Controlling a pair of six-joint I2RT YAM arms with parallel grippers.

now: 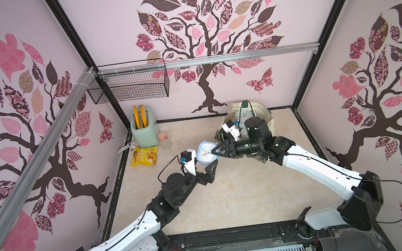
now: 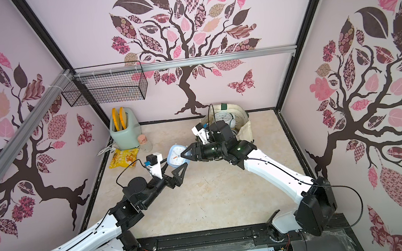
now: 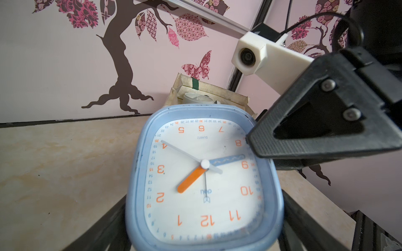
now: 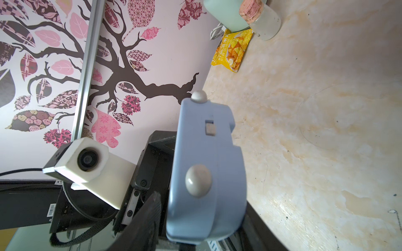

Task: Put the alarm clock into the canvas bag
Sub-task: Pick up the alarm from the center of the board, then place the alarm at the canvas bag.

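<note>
The left tool [image 1: 212,167] is pinching the alarm clock [image 1: 206,153] above the counter [image 1: 227,194]. The right tool [image 1: 216,151] is straddling its edge; gripping or not, I cannot tell. The canvas bag [image 2: 244,128] behind that tool is not holding it yet.

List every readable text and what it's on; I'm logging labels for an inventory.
"1" to "12", orange: clock face.
"QUARTZ": clock face.
"deli", probably, slightly blurred: clock face.
"20", "25", "30", "35" among small minute numerals: clock face edge.
Snack bag: Chinese characters, too blurred to read.
Barcode sticker: too small to read.
</note>
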